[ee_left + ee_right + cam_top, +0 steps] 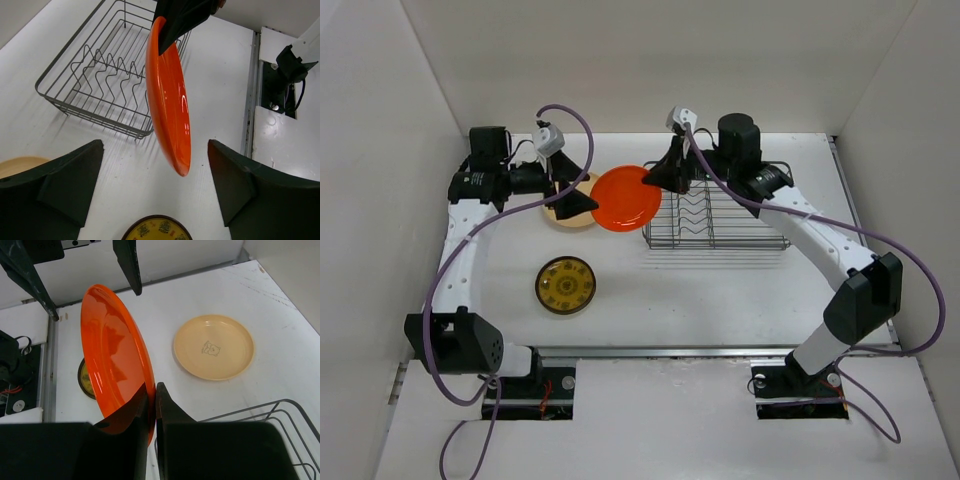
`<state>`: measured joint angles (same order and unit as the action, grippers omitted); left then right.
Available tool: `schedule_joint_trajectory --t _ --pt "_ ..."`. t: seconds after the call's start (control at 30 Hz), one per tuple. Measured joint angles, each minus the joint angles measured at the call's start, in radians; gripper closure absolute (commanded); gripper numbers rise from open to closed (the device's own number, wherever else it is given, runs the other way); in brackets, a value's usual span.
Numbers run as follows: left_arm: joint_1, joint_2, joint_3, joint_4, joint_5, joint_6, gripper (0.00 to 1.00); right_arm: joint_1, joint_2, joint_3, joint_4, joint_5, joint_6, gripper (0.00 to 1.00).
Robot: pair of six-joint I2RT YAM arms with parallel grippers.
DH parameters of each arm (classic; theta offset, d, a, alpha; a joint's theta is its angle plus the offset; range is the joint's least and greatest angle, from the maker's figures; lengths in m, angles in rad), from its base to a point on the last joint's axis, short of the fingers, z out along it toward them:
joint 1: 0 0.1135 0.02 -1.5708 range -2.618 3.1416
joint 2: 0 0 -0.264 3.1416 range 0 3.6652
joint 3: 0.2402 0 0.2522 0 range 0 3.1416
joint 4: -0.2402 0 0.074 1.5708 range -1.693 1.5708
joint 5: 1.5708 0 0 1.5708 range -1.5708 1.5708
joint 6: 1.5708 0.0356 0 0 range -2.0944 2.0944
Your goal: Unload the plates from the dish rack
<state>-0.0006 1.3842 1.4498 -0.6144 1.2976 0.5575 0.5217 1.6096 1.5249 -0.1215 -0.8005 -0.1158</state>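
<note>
Pinching the orange plate point(625, 198) by its rim in the right gripper point(662, 176), both fingers clenched tight on the edge nearest the dish rack point(718, 218). Holding that plate up off the counter point(700, 300), outside the rack and just beside its 9 o'clock end in the overhead view. Showing almost a full round face to the overhead camera, yet only a thin edge-on sliver to the left wrist camera. Reaching in from 9 o'clock with the left gripper point(582, 196), released and spread wide. Standing its fingers point(55, 185) on either side of the plate's free rim, with a gap on each side and touching nothing. Lying flat on the counter at 9 o'clock from the orange plate, a peach plate point(213, 347) with a small drawing at its centre, partly covered by the left gripper in the overhead view. Resting flat at roughly 7 o'clock from the orange plate, a yellow patterned plate point(565, 285), well apart from the rack and from the peach one. Sitting at 3 o'clock from the held plate, the rack itself, its zigzag wire dividers plainly visible from above and from the left wrist.
</note>
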Motion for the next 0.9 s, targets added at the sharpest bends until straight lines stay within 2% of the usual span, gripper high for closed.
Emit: schedule_joint_trajectory --t 0.03,0.1,0.17,0.2,0.27,0.33,0.5,0.53,0.6,0.67,0.7,0.9 --pt "-0.009 -0.002 0.0 0.002 -0.004 -0.005 0.25 0.003 0.0 0.0 0.002 0.001 0.001 1.0" --pt "-0.03 -0.003 -0.002 0.01 -0.02 -0.014 0.33 0.011 0.0 0.0 0.002 0.002 0.005 1.0" --pt "-0.047 -0.003 -0.003 0.016 -0.04 -0.023 0.46 0.026 0.0 0.0 0.005 0.003 0.008 1.0" --pt "-0.058 -0.003 -0.004 0.019 -0.05 -0.027 0.62 0.034 0.0 0.0 0.007 0.003 0.01 1.0" --pt "-0.071 -0.003 -0.005 0.026 -0.064 -0.039 0.84 0.049 0.0 0.0 0.012 0.012 0.013 1.0" --pt "-0.08 -0.003 -0.008 0.032 -0.097 -0.045 1.0 0.051 0.0 0.002 0.015 0.022 0.013 1.0" --pt "-0.083 0.0 -0.015 0.07 -0.149 -0.066 1.0 0.056 0.002 0.005 0.014 0.05 0.026 0.99" --pt "-0.084 0.0 -0.016 0.077 -0.151 -0.07 1.0 0.056 0.002 0.005 0.014 0.051 0.026 0.78" --pt "-0.085 0.0 -0.019 0.085 -0.155 -0.07 1.0 0.056 0.002 0.005 0.015 0.041 0.037 0.47" --pt "-0.084 0.0 -0.029 0.087 -0.156 -0.073 1.0 0.057 0.002 0.01 0.022 0.038 0.039 0.12" --pt "-0.084 0.0 -0.036 0.089 -0.157 -0.077 1.0 0.059 0.002 0.012 0.025 0.041 0.04 0.0" --pt "-0.021 0.001 -0.085 0.074 -0.206 -0.066 1.0 0.06 0.001 0.015 0.034 0.148 0.023 0.0"
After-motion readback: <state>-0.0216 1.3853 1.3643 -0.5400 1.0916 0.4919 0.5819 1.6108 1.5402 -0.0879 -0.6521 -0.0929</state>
